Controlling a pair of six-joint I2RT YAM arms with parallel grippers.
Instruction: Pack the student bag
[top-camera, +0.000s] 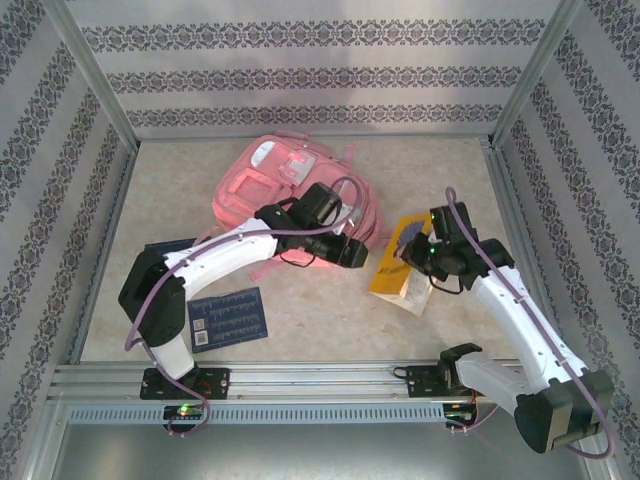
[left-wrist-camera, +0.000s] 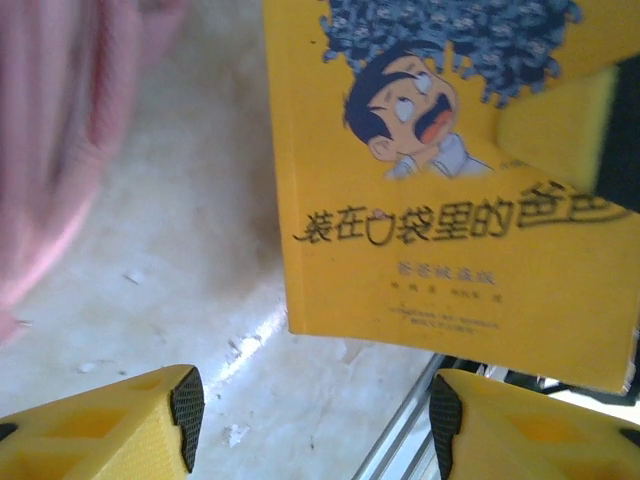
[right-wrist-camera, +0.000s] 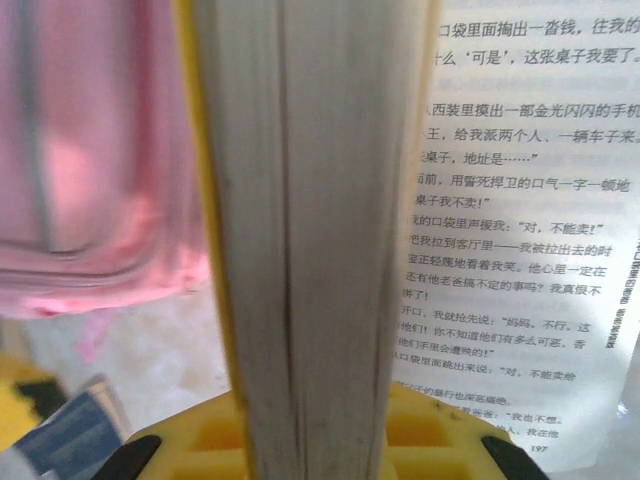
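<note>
The student bag, a pink backpack, lies at the back centre of the table; it also appears at the left in the left wrist view and in the right wrist view. My right gripper is shut on a yellow book with a cartoon cover, held off the table to the right of the bag. The book's page edge stands between the jaws of that gripper, and some pages fan open to the right. My left gripper hovers just left of the book, open, with nothing between its fingers.
A dark blue book lies flat near the front left, by the left arm's base. Another dark flat item peeks out behind the left arm. The metal rail runs along the near edge, and patterned walls enclose the table.
</note>
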